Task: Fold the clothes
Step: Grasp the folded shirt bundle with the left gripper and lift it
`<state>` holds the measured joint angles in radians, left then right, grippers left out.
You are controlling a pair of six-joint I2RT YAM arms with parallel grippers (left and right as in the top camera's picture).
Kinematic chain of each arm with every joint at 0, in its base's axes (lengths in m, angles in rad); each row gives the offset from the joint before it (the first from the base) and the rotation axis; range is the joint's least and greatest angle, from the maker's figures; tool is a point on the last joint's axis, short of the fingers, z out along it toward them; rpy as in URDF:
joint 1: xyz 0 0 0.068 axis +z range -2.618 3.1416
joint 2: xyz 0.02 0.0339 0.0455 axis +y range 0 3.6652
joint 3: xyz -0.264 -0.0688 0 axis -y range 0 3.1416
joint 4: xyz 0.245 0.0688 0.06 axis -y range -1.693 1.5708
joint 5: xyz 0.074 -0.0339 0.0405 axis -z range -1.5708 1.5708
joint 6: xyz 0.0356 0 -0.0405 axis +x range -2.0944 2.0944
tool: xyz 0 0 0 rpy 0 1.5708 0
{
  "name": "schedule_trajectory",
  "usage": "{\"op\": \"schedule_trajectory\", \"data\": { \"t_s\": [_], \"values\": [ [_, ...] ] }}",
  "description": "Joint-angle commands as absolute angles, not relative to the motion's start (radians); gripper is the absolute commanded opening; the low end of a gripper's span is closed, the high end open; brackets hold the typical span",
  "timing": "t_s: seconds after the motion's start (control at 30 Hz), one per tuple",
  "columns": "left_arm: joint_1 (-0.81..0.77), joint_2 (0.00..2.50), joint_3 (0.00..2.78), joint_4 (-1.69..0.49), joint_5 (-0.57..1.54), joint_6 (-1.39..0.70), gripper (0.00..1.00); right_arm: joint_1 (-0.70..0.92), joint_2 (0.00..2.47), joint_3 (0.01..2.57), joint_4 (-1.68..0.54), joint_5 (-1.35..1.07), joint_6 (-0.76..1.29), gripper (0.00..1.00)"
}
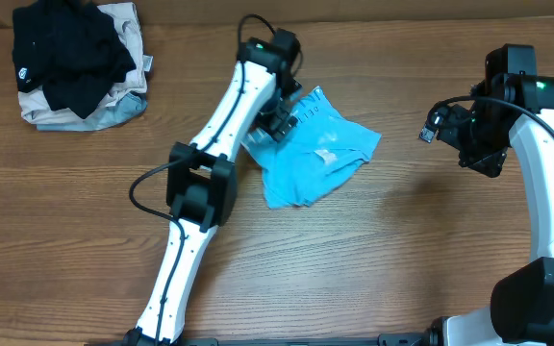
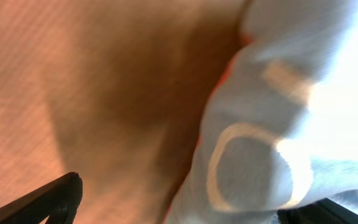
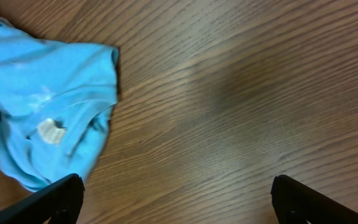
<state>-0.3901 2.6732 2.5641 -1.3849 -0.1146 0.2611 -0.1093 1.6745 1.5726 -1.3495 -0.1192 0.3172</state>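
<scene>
The clothes, a sky-blue T-shirt (image 1: 317,146), lie crumpled in the middle of the wooden table, with white lettering showing on top. My left gripper (image 1: 278,119) hovers at the shirt's left edge, jaws open. In the blurred left wrist view the shirt (image 2: 272,124) fills the right side and reaches in between the open left gripper (image 2: 191,210) fingers without being pinched. My right gripper (image 1: 455,130) stands open to the right of the shirt. In the right wrist view, only bare wood lies between the right gripper (image 3: 179,200) fingers, and the shirt (image 3: 42,93) with its small white label lies at the upper left.
A pile of other garments sits at the table's far left corner: a black one (image 1: 70,53) on top of beige and grey-blue ones (image 1: 99,111). The left arm (image 1: 200,187) stretches diagonally from the front edge to the shirt. The right arm's base (image 1: 546,298) stands at the front right.
</scene>
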Motion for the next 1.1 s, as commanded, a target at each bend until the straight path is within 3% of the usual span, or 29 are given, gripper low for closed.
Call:
{"op": "schedule_trajectory", "data": {
  "t_s": [0.0,0.2,0.47,0.7,1.07],
  "values": [
    [-0.315,2.695,2.555,-1.302,-0.18,0.211,1.0,-0.107,1.65,1.594,-1.334,-0.105,0.313,1.0],
    [-0.299,2.637,2.673,-1.31,-0.168,0.226,1.0,-0.107,1.65,1.594,-1.289,-0.106,0.313,1.0],
    [-0.464,2.548,2.759,-1.507,0.057,0.427,1.0,-0.107,1.65,1.594,-1.284,-0.105,0.313,1.0],
    [-0.583,2.553,2.608,-1.512,0.075,0.469,1.0,-0.107,1.65,1.594,-1.283,-0.105,0.309,1.0],
    [-0.552,2.553,2.359,-1.386,0.038,0.463,1.0,-0.107,1.65,1.59,-1.287,-0.106,0.31,1.0]
  ]
}}
